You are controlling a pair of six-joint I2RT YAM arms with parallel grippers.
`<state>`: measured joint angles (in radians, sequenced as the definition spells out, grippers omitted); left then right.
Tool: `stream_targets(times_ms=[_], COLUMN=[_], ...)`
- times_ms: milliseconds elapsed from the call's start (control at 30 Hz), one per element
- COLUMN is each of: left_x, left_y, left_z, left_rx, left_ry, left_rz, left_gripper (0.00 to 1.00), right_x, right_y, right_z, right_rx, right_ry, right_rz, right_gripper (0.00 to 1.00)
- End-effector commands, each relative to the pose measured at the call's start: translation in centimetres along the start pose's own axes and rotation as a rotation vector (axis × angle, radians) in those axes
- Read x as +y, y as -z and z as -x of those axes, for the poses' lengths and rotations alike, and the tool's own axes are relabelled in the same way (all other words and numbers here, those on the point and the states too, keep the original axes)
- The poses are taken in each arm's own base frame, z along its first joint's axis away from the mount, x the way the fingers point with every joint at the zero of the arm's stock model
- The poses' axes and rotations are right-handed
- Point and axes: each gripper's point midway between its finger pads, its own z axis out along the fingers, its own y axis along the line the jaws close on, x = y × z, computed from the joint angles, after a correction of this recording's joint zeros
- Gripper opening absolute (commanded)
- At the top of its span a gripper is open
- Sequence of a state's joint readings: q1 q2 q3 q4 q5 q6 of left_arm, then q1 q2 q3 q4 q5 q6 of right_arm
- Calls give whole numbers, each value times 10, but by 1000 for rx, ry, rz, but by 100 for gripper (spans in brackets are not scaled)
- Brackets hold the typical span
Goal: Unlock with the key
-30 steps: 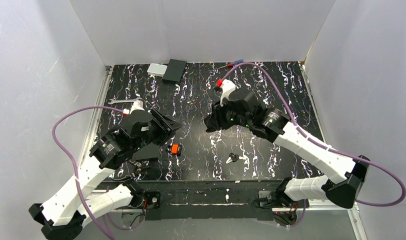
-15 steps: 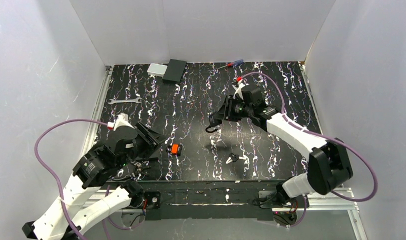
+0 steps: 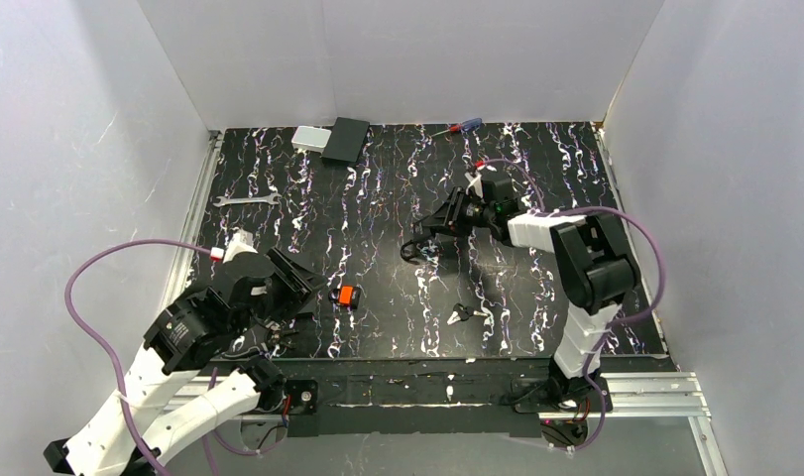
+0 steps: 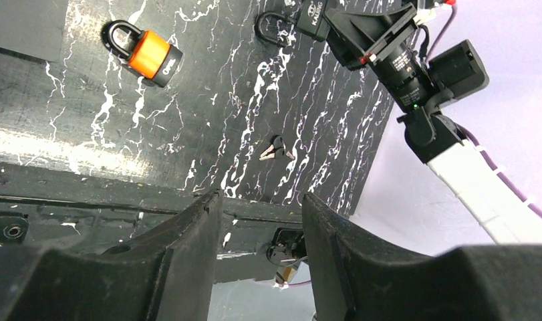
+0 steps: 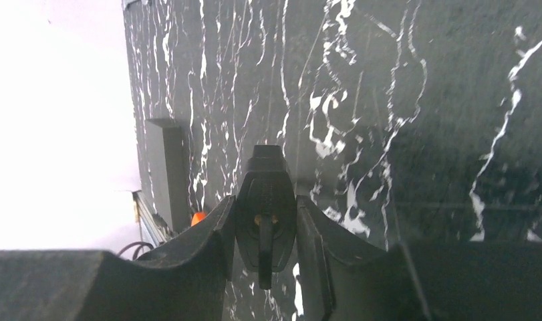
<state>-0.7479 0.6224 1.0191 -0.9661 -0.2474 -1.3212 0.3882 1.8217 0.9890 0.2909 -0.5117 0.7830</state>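
Quick look, working across from the left. Everything's placed off the orange padlock (image 3: 347, 296), since it's the one thing that hasn't budged.

The left gripper (image 4: 261, 196) sits just left of the orange padlock and a bit nearer the bases. Over the last second that arm dropped back and down toward its own corner. The jaws are released with nothing between them, just bare table (image 3: 378, 198) showing through the gap.

Right of the orange padlock and farther back, the right gripper (image 5: 264, 204) is clenched on the black padlock (image 5: 265, 167). This is where the real change is. That arm folded its elbow right up, and the lock came down from hanging in the air to low over the marble top. I can't tell if the shackle is actually resting on the surface. From the wrist view, the keyhole end looks turned back toward the camera rather than out into the open, which could make getting a key in awkward.

The key (image 3: 460, 315) lies flat on the table, right of the orange padlock and slightly nearer, untouched and well apart from both grippers.

My read is that the lock is being presented and the key pickup hasn't started. The free left gripper looks like the obvious candidate for it.
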Motion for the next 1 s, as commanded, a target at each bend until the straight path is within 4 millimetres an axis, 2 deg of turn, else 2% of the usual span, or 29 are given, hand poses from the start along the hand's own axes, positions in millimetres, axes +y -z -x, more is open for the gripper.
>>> stream_targets(times_ms=[0, 167, 333, 367, 467, 667, 767, 867, 967], left_x=[1, -4, -5, -5, -6, -6, -4, 3, 11], left_y=[1, 1, 0, 0, 0, -1, -1, 0, 1], left_z=[7, 8, 9, 10, 9, 9, 10, 11, 12], left_rx=[-25, -21, -28, -30, -27, -26, -28, -39, -51], left_ry=[-8, -21, -22, -22, -30, -52, -72, -75, -78], left_rz=[40, 46, 48, 49, 48, 44, 45, 60, 74], left_gripper=[45, 45, 45, 45, 45, 46, 46, 45, 46], right_x=[39, 34, 30, 27, 15, -2, -10, -20, -44], right_y=[-7, -17, -20, -22, -27, -21, -16, -8, 8], right_z=[47, 56, 55, 53, 46, 46, 45, 47, 48], right_rx=[-97, -108, -100, -87, -38, -11, -8, -4, 27], right_ry=[39, 43, 55, 46, 41, 77, 97, 120, 143], right_rz=[229, 259, 255, 248, 195, 75, 23, -59, -241], right_gripper=[1, 1, 1, 7, 33, 68, 79, 82, 85])
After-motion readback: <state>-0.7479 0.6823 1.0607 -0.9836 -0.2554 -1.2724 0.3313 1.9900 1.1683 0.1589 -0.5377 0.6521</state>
